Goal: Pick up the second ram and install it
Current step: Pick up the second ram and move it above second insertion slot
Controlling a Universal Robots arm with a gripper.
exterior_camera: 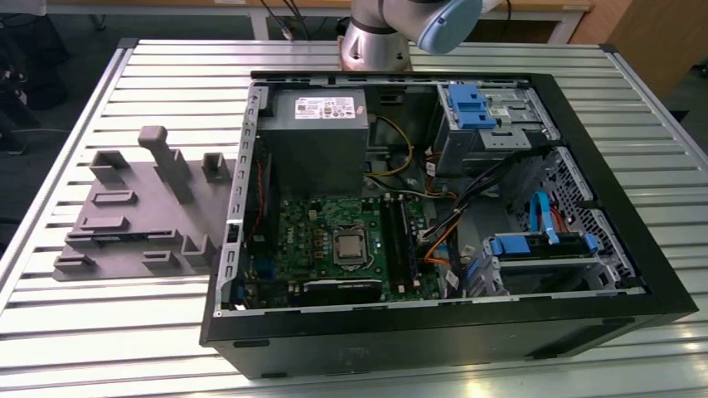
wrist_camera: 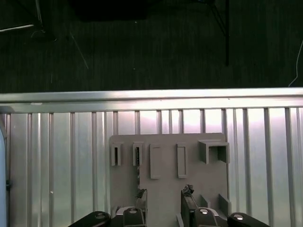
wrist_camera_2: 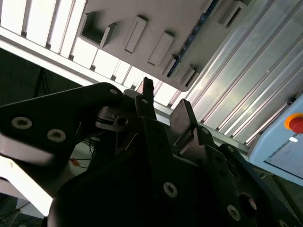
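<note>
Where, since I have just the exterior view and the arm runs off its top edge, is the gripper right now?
Observer: In the first wrist view the gripper is over the grey holder plate, looking down on it.
Operator: Is it carrying anything?
Observer: No. Its fingers stand apart, with bare plate showing between them.
Operator: And the part to install?
Observer: The second wrist view shows a thin blue-green edge, likely the second ram, standing in the plate, ungripped.
</note>
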